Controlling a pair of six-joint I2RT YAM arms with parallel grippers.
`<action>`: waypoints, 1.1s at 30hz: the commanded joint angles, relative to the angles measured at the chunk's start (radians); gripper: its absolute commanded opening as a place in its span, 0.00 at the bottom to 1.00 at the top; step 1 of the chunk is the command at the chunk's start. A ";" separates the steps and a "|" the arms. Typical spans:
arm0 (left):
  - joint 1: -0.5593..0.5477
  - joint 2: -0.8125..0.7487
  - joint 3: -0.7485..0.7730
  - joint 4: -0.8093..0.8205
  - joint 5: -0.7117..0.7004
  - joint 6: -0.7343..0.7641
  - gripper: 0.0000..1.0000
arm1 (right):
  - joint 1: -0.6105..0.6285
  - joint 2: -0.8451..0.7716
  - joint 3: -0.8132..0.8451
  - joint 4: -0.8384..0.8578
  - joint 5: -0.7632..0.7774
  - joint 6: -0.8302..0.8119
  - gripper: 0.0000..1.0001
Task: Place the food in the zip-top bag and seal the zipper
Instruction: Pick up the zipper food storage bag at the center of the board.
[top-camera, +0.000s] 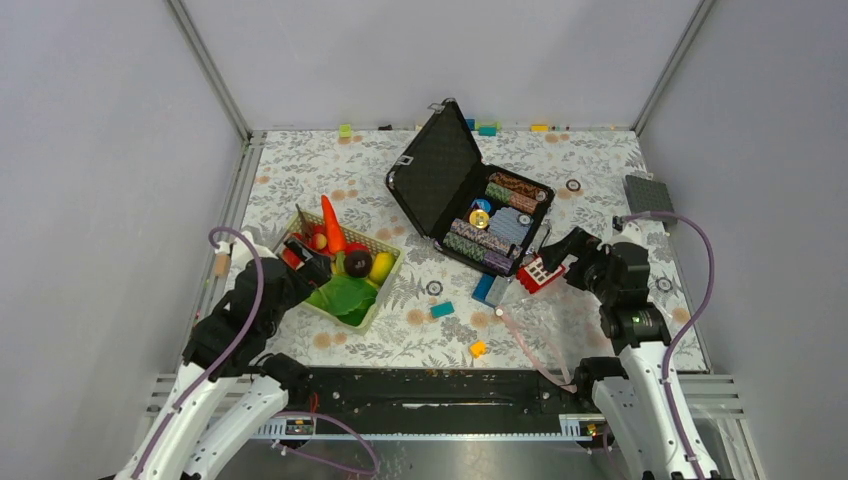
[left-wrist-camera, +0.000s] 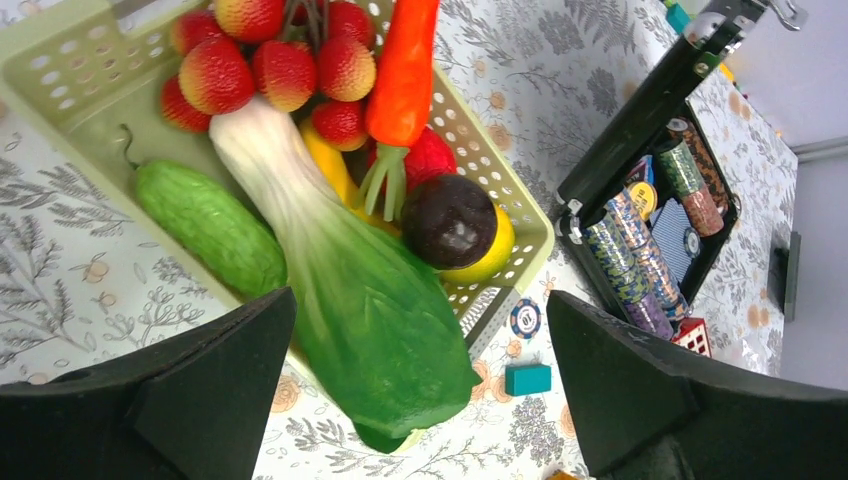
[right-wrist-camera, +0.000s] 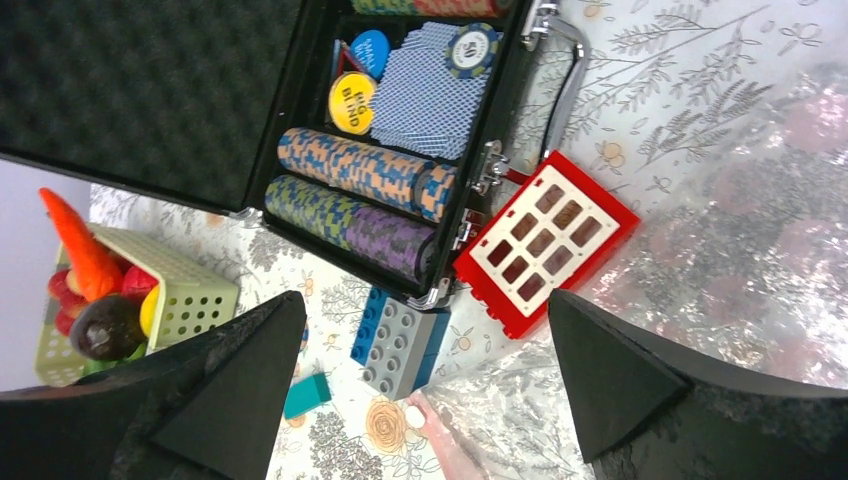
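The food lies in a light green basket (top-camera: 385, 285) at the left: an orange carrot (top-camera: 331, 225), a red berry cluster (top-camera: 312, 238), a dark round fruit (top-camera: 357, 263), a yellow fruit (top-camera: 381, 266) and a green leaf (top-camera: 345, 293). My left gripper (top-camera: 305, 265) is open and empty, low over the basket; in the left wrist view it (left-wrist-camera: 420, 300) straddles the leaf (left-wrist-camera: 370, 310). The clear zip-top bag (top-camera: 580, 320) lies flat at the right, its pink zipper (top-camera: 530, 350) facing left. My right gripper (top-camera: 556, 256) is open and empty over the bag's far left corner (right-wrist-camera: 720, 230).
An open black case (top-camera: 440, 170) of poker chips stands mid-table. A red block (top-camera: 535, 272) rests on the bag's corner, with blue and grey blocks (top-camera: 490, 290) beside it. A teal block (top-camera: 442, 310), an orange block (top-camera: 478, 348) and a loose chip (top-camera: 434, 288) lie between basket and bag.
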 joint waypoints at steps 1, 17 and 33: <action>-0.002 -0.049 -0.001 -0.065 -0.101 -0.079 0.99 | 0.002 -0.030 -0.035 0.103 -0.089 -0.010 1.00; -0.001 -0.137 -0.121 0.014 -0.053 -0.076 0.99 | 0.045 0.027 0.024 -0.268 0.115 -0.012 1.00; -0.002 -0.100 -0.175 0.189 0.080 0.043 0.99 | 0.480 0.435 0.099 -0.341 0.556 0.243 1.00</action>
